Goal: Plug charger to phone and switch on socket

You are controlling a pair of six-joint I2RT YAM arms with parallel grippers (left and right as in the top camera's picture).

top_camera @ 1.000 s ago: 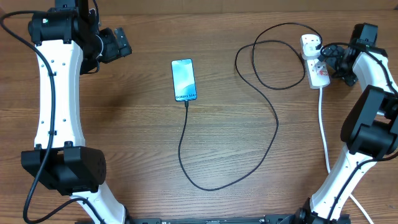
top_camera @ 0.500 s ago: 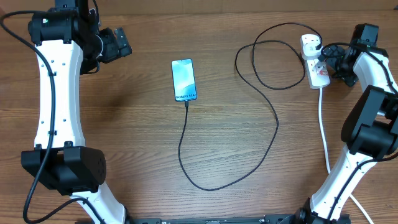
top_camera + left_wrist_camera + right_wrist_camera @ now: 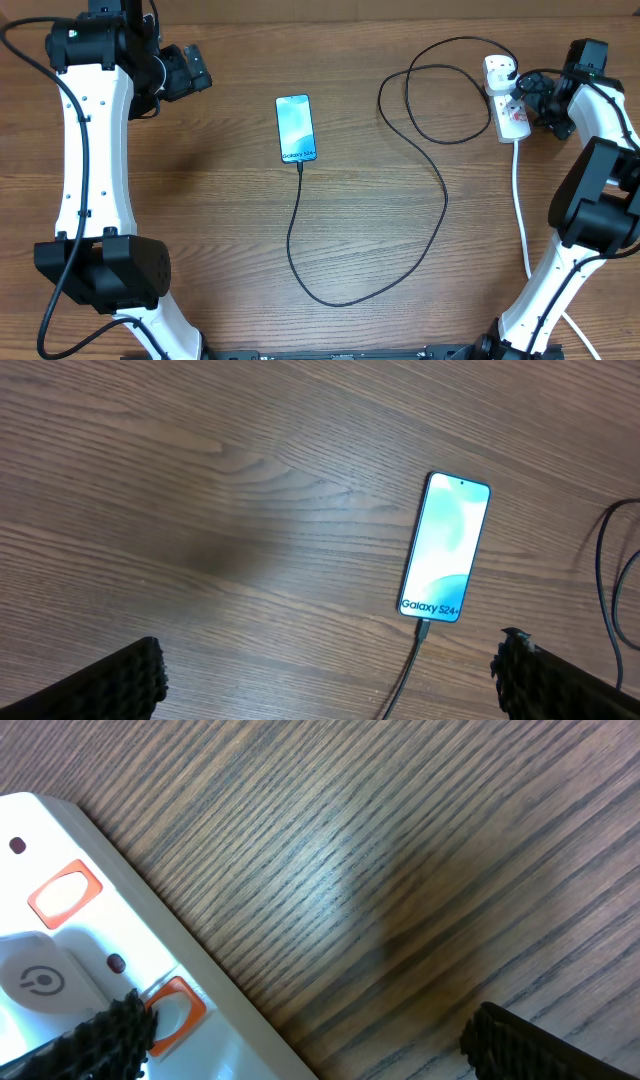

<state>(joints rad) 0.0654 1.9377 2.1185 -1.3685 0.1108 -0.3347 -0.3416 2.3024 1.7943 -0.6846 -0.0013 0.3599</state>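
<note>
Gaping fully apart, left fingers (image 3: 110, 680) and right fingers (image 3: 545, 1040) hold nothing.

One phone (image 3: 296, 128), one charger (image 3: 446, 200), apparently one socket (image 3: 508, 105).

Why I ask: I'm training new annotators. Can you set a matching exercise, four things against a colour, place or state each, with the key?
Things
1. phone
2. charger
3. socket
4. left gripper

Descriptions
A. white with red switches, on the right side of the table
B. fingers apart, holding nothing
C. screen lit, lying flat
D. black, runs in a wide loop from the phone's bottom edge

Pairs: 1-C, 2-D, 3-A, 4-B
</note>
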